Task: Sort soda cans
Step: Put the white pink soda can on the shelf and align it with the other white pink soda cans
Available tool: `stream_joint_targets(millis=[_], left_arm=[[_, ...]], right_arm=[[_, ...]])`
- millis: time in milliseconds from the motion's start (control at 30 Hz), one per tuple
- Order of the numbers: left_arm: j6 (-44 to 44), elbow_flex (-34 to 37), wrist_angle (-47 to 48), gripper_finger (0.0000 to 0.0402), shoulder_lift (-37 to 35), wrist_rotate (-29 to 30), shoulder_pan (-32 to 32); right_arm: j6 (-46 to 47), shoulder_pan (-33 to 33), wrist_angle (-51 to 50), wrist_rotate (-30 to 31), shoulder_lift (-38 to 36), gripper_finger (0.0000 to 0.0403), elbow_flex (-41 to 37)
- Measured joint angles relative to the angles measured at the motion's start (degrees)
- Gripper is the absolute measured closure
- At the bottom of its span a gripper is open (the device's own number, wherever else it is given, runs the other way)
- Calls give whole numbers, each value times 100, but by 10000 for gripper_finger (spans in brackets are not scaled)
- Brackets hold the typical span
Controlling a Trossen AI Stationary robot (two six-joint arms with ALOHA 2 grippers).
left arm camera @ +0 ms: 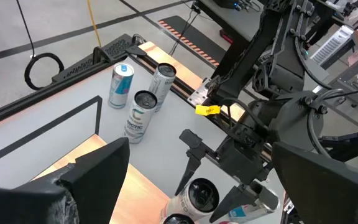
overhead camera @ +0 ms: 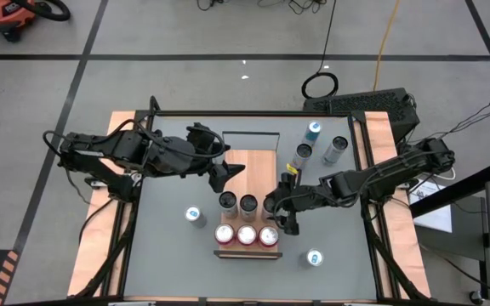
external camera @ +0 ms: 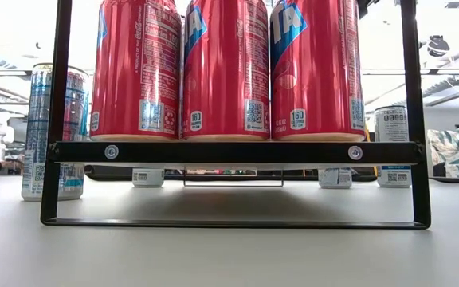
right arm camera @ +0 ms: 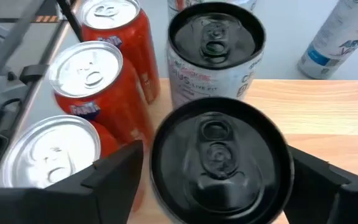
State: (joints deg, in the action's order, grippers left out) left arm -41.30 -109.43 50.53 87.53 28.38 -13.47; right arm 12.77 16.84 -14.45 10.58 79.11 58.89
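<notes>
Silver-grey can [right arm camera: 219, 163], upright on the board, sits between the right hand's [right arm camera: 213, 180] parted fingers, not yet clamped.

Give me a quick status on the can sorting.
Right gripper open around a dark-topped can behind the red cans. Left gripper open, holding nothing, over the wooden board. Nothing blocking.

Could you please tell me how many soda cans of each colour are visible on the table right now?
Red soda cans: 3
Blue soda cans: 3
Silver-grey soda cans: 5, one of them at the right gripper
Total in view: 11
</notes>
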Motion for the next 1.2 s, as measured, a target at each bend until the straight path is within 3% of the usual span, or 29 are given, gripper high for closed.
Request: stream_joint_targets(millis=[567, 1200], left_arm=[[-28, -1, 6, 9, 0, -2, 0], [-15, 0, 254, 9, 0, -2, -7]], right_arm=[[635, -2, -174, -9, 2, 185, 162], [1742, -2, -704, 1050, 84, 186, 415]])
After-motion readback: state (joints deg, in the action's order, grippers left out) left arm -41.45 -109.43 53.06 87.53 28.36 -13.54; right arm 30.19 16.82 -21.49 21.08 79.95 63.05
